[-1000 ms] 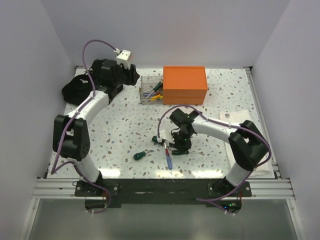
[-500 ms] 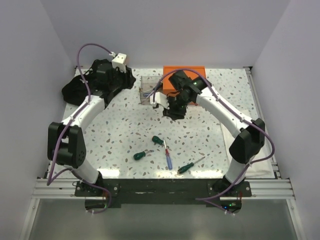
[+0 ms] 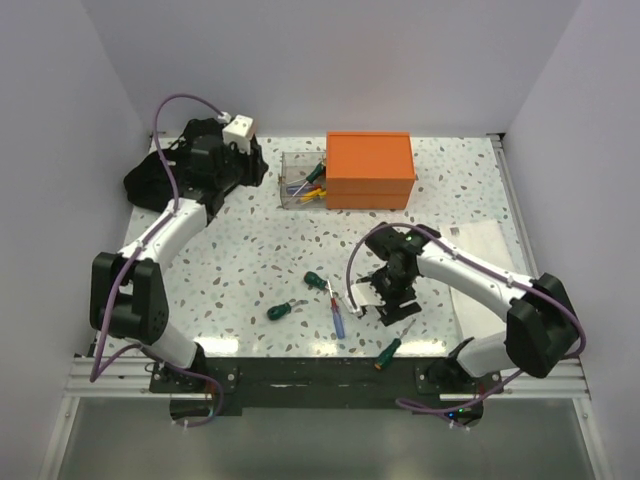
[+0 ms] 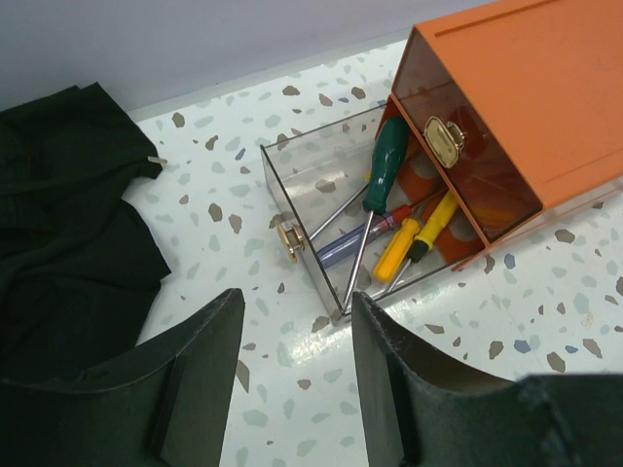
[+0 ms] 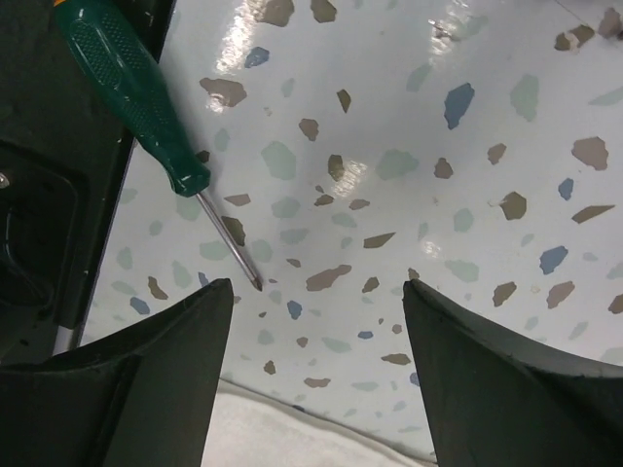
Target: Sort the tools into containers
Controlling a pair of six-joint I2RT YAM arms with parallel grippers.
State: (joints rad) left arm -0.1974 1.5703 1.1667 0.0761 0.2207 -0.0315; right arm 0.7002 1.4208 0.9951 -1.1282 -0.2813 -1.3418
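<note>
L gripper by the black cloth, jaws apart, empty. Its cam shows inside the clear bin: screwdrivers piled up, next to the orange box. Overhead alone shows loose screwdrivers mid-table. R gripper spread wide, holding nothing, green screwdriver w/ tip just beside one finger.

Black cloth heap lies crumpled at the far left corner of my table, whose white top is flecked with grey, brown and blue chips and shines under the light. A flat white cloth is spread along the table's right edge, reaching toward the near corner. Plain pale walls close in the left, far and right sides.
</note>
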